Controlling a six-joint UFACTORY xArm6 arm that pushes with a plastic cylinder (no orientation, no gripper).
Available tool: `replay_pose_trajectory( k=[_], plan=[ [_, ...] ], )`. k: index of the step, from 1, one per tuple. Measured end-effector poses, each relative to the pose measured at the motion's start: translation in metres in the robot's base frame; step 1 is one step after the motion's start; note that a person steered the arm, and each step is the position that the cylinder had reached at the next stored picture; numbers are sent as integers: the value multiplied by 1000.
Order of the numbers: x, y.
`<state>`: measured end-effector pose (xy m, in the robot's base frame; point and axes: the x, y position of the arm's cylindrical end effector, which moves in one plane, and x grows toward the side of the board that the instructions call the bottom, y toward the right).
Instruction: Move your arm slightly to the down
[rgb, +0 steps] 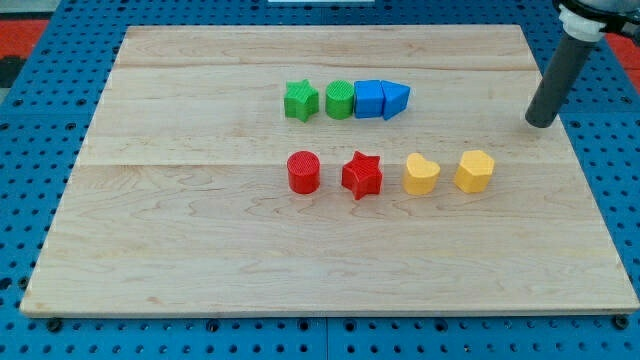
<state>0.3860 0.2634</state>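
My tip (540, 123) rests on the wooden board (200, 250) near its right edge, above and to the right of the yellow blocks. A row at the upper middle holds a green star (300, 101), a green cylinder (340, 100), a blue cube (369, 99) and a blue triangle (395, 100), packed close together. A lower row holds a red cylinder (303, 172), a red star (362, 176), a yellow heart (421, 174) and a yellow hexagon (474, 171), spaced apart. My tip touches no block.
The board lies on a blue pegboard surface (40, 150) that surrounds it on all sides. The rod's white upper mount (590, 15) shows at the view's top right.
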Motion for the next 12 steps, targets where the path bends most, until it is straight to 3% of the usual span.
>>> replay_pose_trajectory(
  k=[12],
  plan=[
    [36, -18]
  ],
)
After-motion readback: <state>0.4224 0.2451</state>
